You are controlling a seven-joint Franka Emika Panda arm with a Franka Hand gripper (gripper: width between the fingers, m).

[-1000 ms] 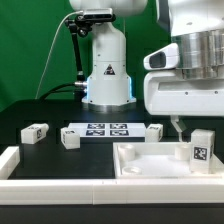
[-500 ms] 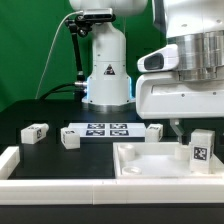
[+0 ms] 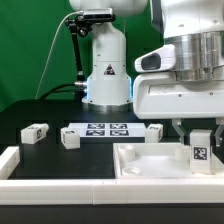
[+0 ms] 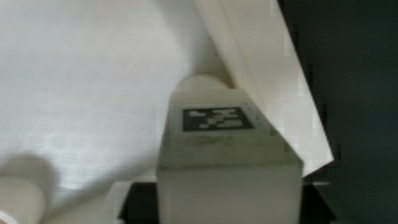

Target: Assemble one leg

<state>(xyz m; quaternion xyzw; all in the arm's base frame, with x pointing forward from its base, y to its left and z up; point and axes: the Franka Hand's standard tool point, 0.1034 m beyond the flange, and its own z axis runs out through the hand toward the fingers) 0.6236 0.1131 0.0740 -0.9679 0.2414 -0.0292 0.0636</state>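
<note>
My gripper (image 3: 200, 128) is at the exterior view's right, over the large white square piece (image 3: 150, 163). It is shut on a leg (image 3: 200, 150), a white oblong block with a marker tag facing the camera. The leg stands upright at that piece's corner on the exterior view's right. In the wrist view the leg (image 4: 222, 160) fills the gap between the two dark fingers (image 4: 139, 200), with the square piece's raised edge (image 4: 267, 70) beside it. Three more legs lie on the black table: one (image 3: 35, 132) at the left, one (image 3: 69, 138) beside the marker board and one (image 3: 153, 131) behind the square piece.
The marker board (image 3: 100, 130) lies flat at mid-table. The robot's white base (image 3: 105, 70) stands behind it. A white rail (image 3: 60, 190) runs along the front edge and turns up at the left corner (image 3: 8, 158).
My gripper and the leg in it have shifted slightly toward the exterior view's left. The other legs have not moved.
</note>
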